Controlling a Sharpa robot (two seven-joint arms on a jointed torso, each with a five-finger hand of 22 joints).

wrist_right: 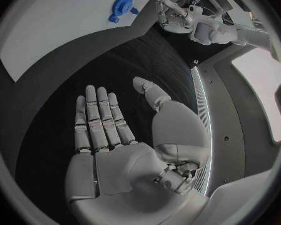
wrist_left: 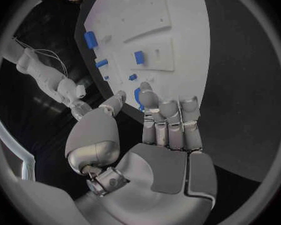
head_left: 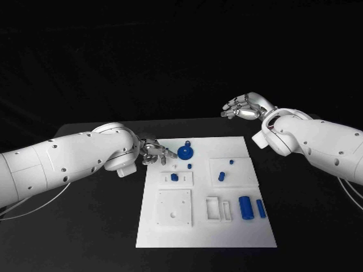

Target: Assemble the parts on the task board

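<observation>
While the white task board (head_left: 206, 226) lies in the middle of the black counter (head_left: 83, 226), the left robot hand (head_left: 153, 152) reaches over its far left edge toward the blue round part (head_left: 186, 152), which looks like a disc with a small lug. In the left wrist view its fingers (wrist_left: 168, 122) lie curled and side by side, the thumb set apart and the tips just beside that disc; nothing is held, and whether they touch it cannot be told. Whether the hand is approaching the disc or drawing away cannot be told.

The right robot hand (head_left: 245, 106) hangs beyond the board's far right corner, well apart from every part, its fingers partly curled and empty, probably kept clear of the work.

Two blue cylinders (head_left: 251, 208) lie side by side near the board's right edge, beside white slotted fixtures (head_left: 218, 207); smaller blue pegs (head_left: 222, 176) stand in the raised white blocks mid-board.
</observation>
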